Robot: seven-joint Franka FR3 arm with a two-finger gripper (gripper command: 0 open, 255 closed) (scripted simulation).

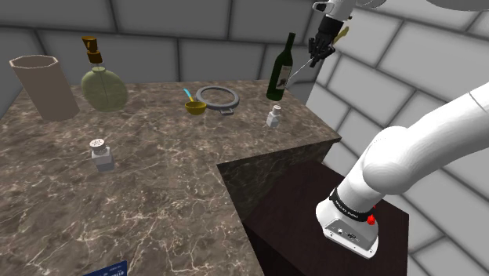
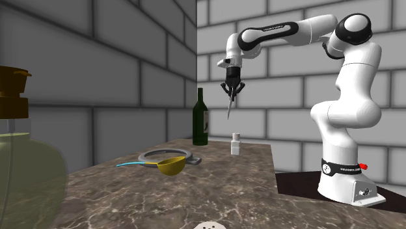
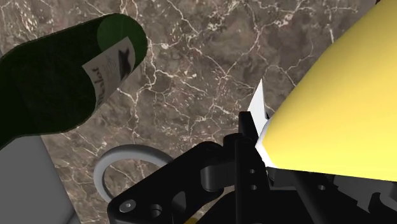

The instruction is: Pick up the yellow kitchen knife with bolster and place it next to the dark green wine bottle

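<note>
Wrist view, nearest first: the yellow handle of the knife (image 3: 337, 108) is seen looming against the lens. It is clasped by the pincer (image 2: 231, 90), whose fingers are closed on it, and a white sliver of blade shows past them. Beyond it the dark green wine bottle (image 3: 57, 83) is seen from above, with the marbled desk (image 3: 191, 57) beneath and a grey ring (image 3: 121, 167) lying near the bottle's foot.

Height, which cannot be read there, is made plain in the second exterior view. The knife is held well above the desk, blade hanging downward, near the level of the bottle's neck, with a small white shaker (image 2: 235, 144) standing below. So high a carriage is judged to serve to keep the blade clear of bottle and shaker until a landing spot is chosen.

That spot is better judged from the shoulder view, where bare marble is seen around the bottle's base. The knife is seen to the bottle's right there, and the desk's edge is close by on that side. A yellow scoop (image 1: 196, 106) is seen beside the ring, farther off to the left.
</note>
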